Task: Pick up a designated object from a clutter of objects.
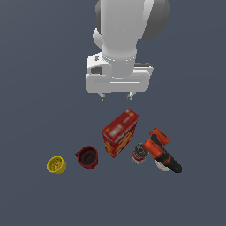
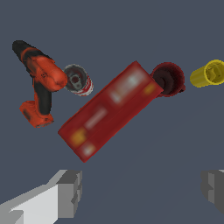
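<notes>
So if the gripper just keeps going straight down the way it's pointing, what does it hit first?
Probably bare floor. The open gripper hangs above the clutter, and in the wrist view its fingers frame empty ground just short of the cracker box. Depth is unclear, so the box could be grazed.

A plain dark grey-blue floor (image 1: pixel 35 88) lies beneath everything.

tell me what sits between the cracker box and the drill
A small red-labelled can stands between the red cracker box and the orange-black drill, close beside the drill. Both the exterior view and the wrist view show it.
</notes>
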`<control>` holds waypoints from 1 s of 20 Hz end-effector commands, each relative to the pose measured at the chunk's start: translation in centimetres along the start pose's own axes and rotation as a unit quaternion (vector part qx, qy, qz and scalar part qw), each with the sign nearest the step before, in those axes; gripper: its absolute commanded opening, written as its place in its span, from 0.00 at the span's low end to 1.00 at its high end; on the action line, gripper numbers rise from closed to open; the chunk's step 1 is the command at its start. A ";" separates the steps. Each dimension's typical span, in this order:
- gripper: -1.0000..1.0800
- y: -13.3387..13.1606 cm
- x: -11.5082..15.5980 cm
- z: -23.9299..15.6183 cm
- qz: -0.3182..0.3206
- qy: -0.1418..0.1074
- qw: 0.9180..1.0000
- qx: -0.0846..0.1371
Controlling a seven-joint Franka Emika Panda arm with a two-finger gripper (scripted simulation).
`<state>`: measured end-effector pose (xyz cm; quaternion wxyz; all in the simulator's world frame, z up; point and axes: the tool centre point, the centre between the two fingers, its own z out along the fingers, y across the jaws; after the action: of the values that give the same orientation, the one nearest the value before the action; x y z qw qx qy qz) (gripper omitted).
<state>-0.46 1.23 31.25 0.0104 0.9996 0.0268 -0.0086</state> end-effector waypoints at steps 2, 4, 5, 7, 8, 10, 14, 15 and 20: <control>1.00 0.0 0.0 0.0 0.000 0.000 1.000 0.000; 1.00 -0.3 0.1 0.0 -0.004 -0.001 1.000 -0.002; 1.00 -0.5 0.1 0.1 -0.006 -0.002 1.000 -0.004; 1.00 -0.7 0.1 0.1 -0.009 -0.003 1.000 -0.006; 1.00 -0.8 0.1 0.0 -0.009 -0.003 1.000 -0.006; 1.00 -0.7 0.1 0.0 -0.008 -0.003 1.000 -0.005; 1.00 -1.0 0.3 0.3 -0.016 -0.007 1.000 -0.011; 1.00 -1.1 0.4 0.4 -0.020 -0.008 1.000 -0.014; 1.00 -1.8 1.2 1.2 -0.049 -0.021 0.998 -0.035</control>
<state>0.37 2.82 30.31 0.0387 0.9968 0.0658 -0.0250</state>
